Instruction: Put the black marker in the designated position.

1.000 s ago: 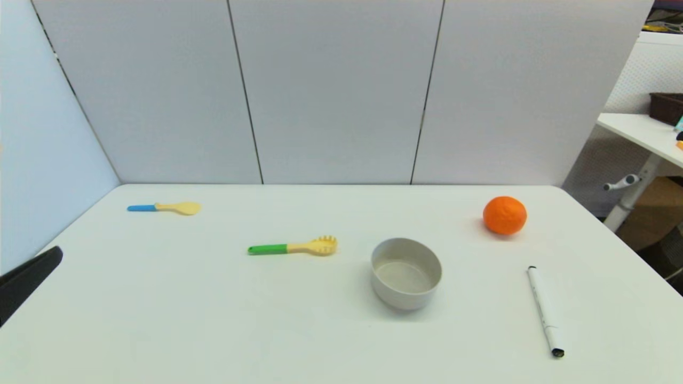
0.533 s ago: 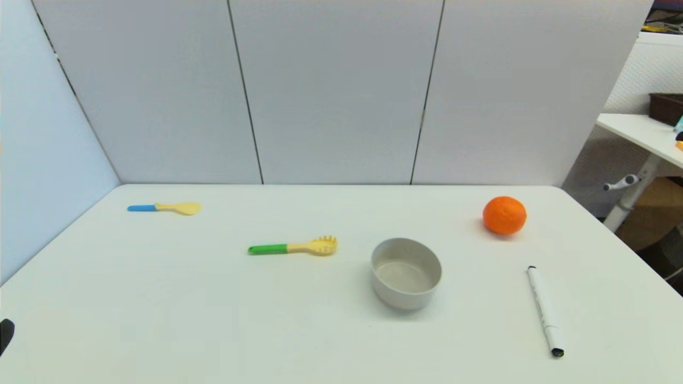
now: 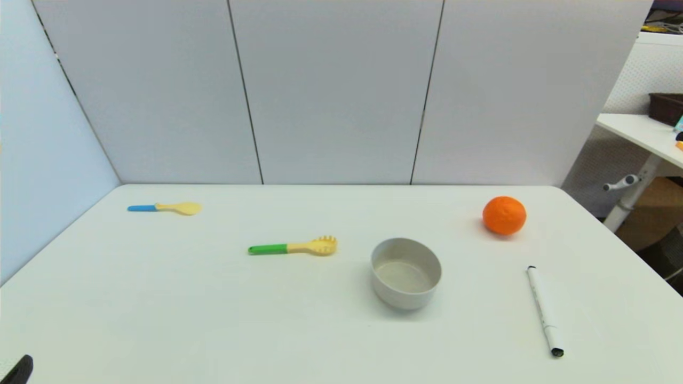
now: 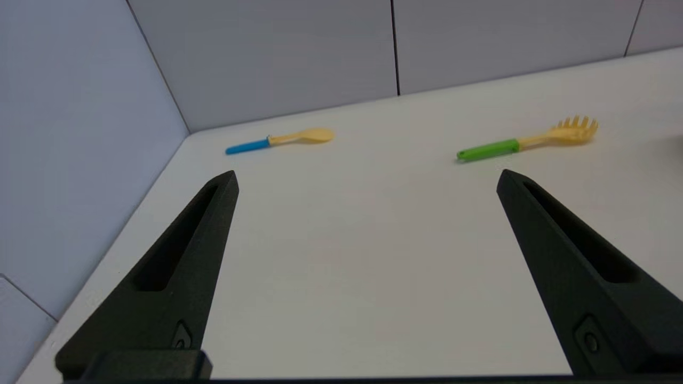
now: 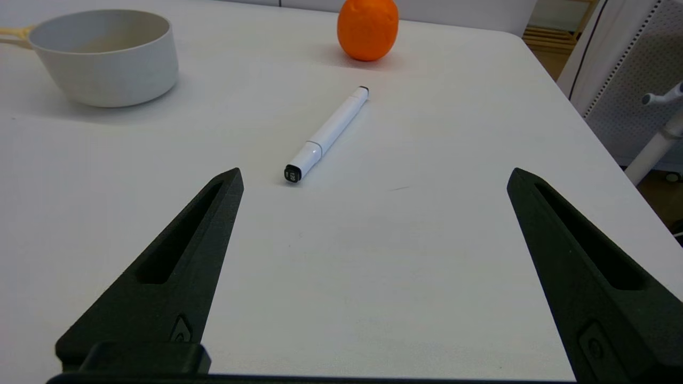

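The black marker [image 3: 544, 312], a slim white pen with a black end, lies flat on the table's right side, its capped end toward the front edge. In the right wrist view the marker [image 5: 326, 133] lies just beyond my right gripper [image 5: 373, 176], which is open and empty above the table and touches nothing. My left gripper [image 4: 365, 178] is also open and empty, well above the table's near left part. In the head view only the tip of one of its fingers [image 3: 20, 369] shows, at the bottom left corner. The right gripper is outside the head view.
A grey bowl [image 3: 406, 272] stands left of the marker and an orange [image 3: 504, 215] sits behind it. A green-handled yellow fork [image 3: 292, 247] lies mid-table, a blue-handled yellow spoon [image 3: 164, 207] at the far left. The table's right edge [image 3: 629, 250] runs well clear of the marker.
The left gripper has drawn back toward the table's near left corner, dropping almost out of the head view. The marker and the other things have not moved.
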Controlling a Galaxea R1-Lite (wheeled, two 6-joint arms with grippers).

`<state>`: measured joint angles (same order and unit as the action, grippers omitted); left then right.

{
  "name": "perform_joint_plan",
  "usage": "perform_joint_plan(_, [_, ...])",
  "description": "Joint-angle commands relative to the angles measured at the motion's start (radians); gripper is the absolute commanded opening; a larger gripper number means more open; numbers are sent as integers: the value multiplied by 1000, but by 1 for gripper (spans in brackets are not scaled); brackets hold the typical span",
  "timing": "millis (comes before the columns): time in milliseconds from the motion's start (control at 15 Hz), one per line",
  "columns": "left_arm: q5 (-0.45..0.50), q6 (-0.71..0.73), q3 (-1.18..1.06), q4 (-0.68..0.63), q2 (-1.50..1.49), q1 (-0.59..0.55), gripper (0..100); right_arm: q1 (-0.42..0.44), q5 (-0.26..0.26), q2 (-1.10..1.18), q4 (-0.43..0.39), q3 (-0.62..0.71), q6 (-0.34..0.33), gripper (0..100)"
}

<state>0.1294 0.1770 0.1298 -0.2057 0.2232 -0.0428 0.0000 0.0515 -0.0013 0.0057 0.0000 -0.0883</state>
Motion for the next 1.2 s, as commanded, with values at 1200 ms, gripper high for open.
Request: perform_joint_plan(1200, [-126, -160, -130, 203, -223, 41, 100, 0, 1, 1, 0, 0, -4, 100])
